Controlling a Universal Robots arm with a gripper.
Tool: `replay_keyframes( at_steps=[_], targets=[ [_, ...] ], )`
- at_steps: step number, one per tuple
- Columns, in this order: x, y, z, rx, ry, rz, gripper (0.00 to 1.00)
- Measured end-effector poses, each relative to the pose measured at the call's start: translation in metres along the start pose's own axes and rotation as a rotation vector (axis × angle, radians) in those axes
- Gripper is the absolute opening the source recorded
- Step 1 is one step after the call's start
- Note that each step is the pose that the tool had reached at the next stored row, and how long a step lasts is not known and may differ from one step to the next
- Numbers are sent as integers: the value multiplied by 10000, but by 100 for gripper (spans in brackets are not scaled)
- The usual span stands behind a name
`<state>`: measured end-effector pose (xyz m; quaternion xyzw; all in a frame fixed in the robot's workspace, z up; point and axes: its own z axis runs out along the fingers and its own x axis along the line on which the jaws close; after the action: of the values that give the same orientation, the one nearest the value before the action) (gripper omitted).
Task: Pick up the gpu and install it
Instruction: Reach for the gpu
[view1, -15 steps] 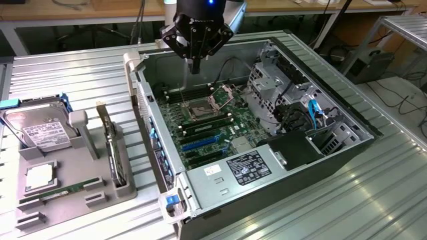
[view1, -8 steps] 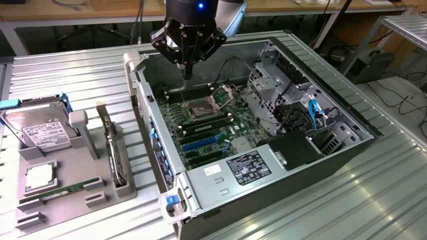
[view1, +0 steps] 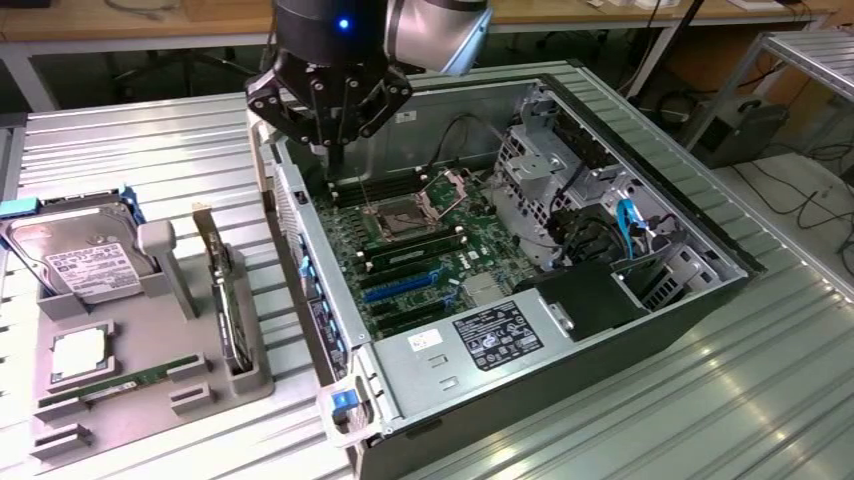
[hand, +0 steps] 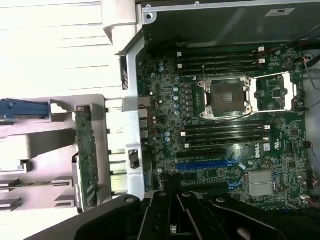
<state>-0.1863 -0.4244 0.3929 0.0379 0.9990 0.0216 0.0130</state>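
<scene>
- A ribbed metal table (view1: 761, 400) carries everything.
- Nearest, on the exterior view's left, a grey holder tray (view1: 140, 345) lies flat. A thin RAM stick (view1: 120, 383) lies along its near part, with a square chip (view1: 80, 352) just beyond it.
- The gpu (view1: 227, 300) stands on edge in a slot at the tray's right side, just beside the case. Its silver bracket is at the far end. Nothing touches it.
- A hard drive (view1: 83, 265) with a white label leans in the tray's far left part.
- To the right of the tray, an open computer case (view1: 574, 390) lies on its side.
- A power supply (view1: 494, 335) fills the case's near end.
- Beyond it the motherboard (view1: 434, 255) is exposed, with a blue slot (view1: 407, 287) and black slots beside it, all unfilled.
- Farther in, the CPU socket (view1: 400, 218) sits with its metal frame swung open.
- The gripper (view1: 334, 160) hangs over the far left part of the case, above the board near the socket and well apart from the gpu. Its fingers are pressed together and hold nothing.
- Farthest back, a wooden bench (view1: 200, 15) crosses the scene.
</scene>
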Motion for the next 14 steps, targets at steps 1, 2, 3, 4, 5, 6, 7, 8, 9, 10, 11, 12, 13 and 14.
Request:
replay_keyframes(
  at_steps=[1,2,3,4,5,6,7,8,9,10,11,12,13,14],
  targets=[
    [39,-15,-1,-1,0,2,11],
    [78,-30,-1,-2,-1,2,11],
    [112,-43,-1,-3,-2,1,11],
    [150,-58,-3,-1,-1,1,11],
    [185,-72,-4,-1,0,0,11],
    [222,-88,-4,-1,-1,-1,11],
    [258,-103,-3,-2,-1,0,11],
    [295,-117,-2,-3,-2,1,11],
    [329,-131,-3,-1,0,1,11],
    [367,-147,-3,0,0,1,11],
    [401,-161,-1,-2,-1,0,11],
    [437,-176,3,-2,-1,0,11],
    [471,-190,8,-2,-1,0,11],
    [506,-204,14,-1,0,0,11]
  ],
)
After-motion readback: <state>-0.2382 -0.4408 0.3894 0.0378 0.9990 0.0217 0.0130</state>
